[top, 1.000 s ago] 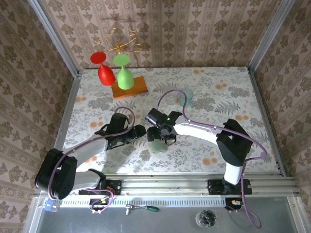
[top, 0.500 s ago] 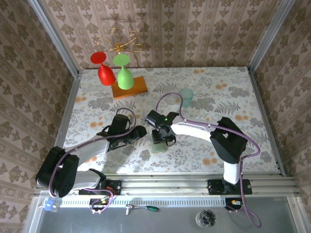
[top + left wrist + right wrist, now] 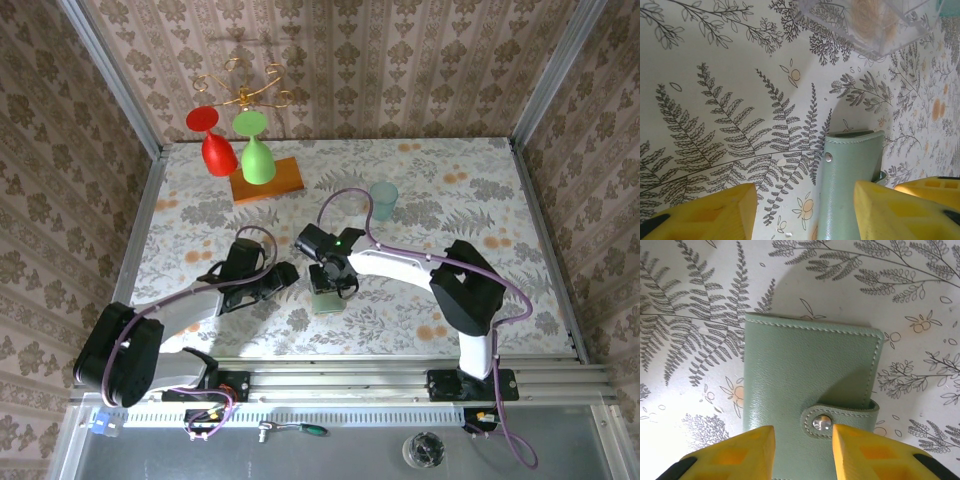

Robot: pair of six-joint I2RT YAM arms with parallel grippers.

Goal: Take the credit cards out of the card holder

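Card holder [image 3: 805, 370] shut, lying flat on floral table [image 3: 450, 200], near-centre, between the two arms. Snap tab [image 3: 845, 415] wraps over one side edge, stud [image 3: 821, 423] fastened. Long axis appears to run far-to-near in top view. Right gripper [image 3: 802, 435] directly above it, fingers narrowly parted either side of stud; contact unclear. Left gripper [image 3: 805, 192] alongside, fingers wide apart, holder's end beyond them, unclamped.
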